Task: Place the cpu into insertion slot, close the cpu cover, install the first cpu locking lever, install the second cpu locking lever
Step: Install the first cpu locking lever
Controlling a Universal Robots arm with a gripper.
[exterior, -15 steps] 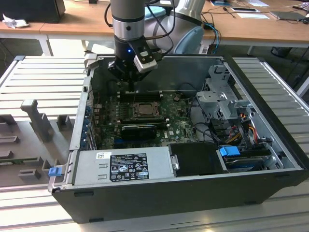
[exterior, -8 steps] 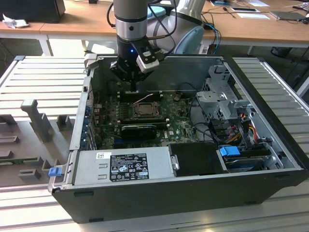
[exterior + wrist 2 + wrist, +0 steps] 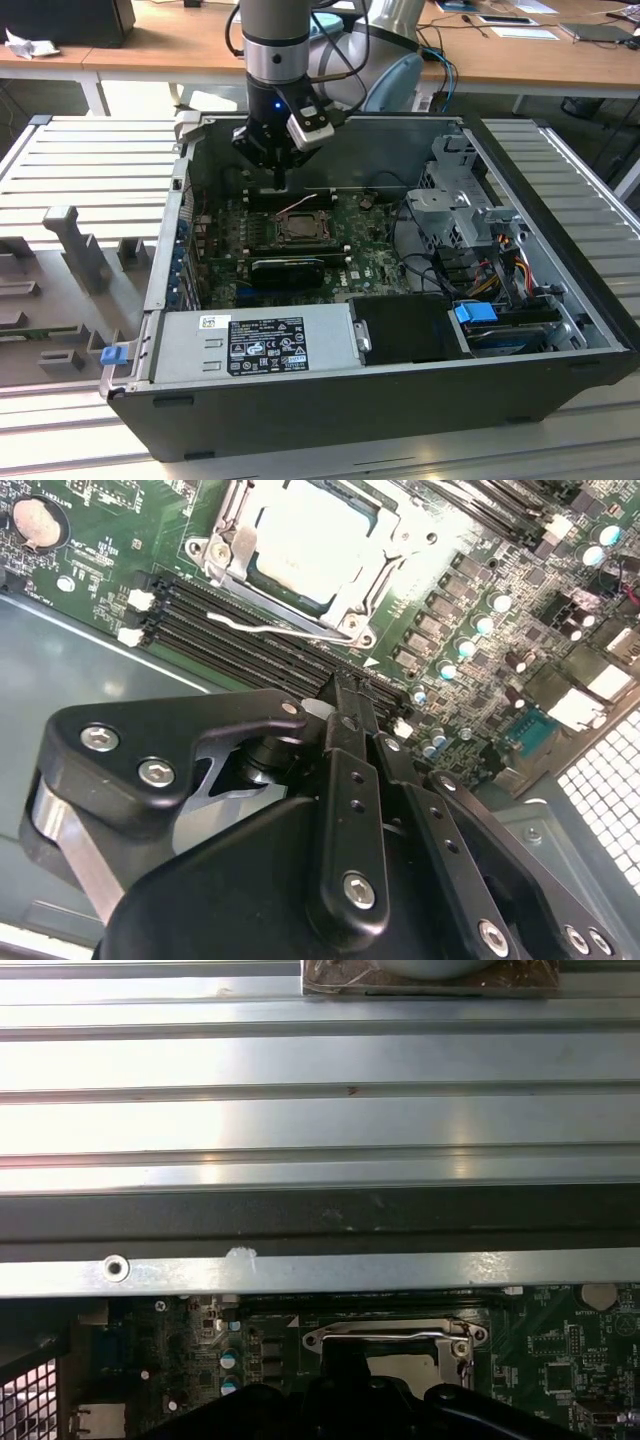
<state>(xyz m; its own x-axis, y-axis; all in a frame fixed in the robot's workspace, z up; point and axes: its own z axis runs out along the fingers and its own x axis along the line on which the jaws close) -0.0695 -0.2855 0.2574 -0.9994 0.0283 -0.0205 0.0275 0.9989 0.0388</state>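
My gripper (image 3: 279, 178) hangs shut and holds nothing, inside the open computer case, just above the board's far edge behind the insertion slot (image 3: 272, 238). In the second wrist view its tips (image 3: 346, 692) meet over the black memory slots (image 3: 230, 645). The pale silvery cpu (image 3: 315, 540) sits in the slot. The silvery cpu cover (image 3: 222, 555) lies flat around it, its window framing the chip. A thin pale lever rod (image 3: 262, 627) lies along the socket's side over the memory slots. The first wrist view shows the cover (image 3: 385, 1331) and cpu (image 3: 405, 1368) too.
The grey power supply (image 3: 255, 345) fills the case's near side. A metal drive cage (image 3: 460, 210) with cables stands at the exterior view's right. The case wall (image 3: 300, 1215) rises close behind the gripper. A ribbed metal table (image 3: 90, 170) surrounds the case.
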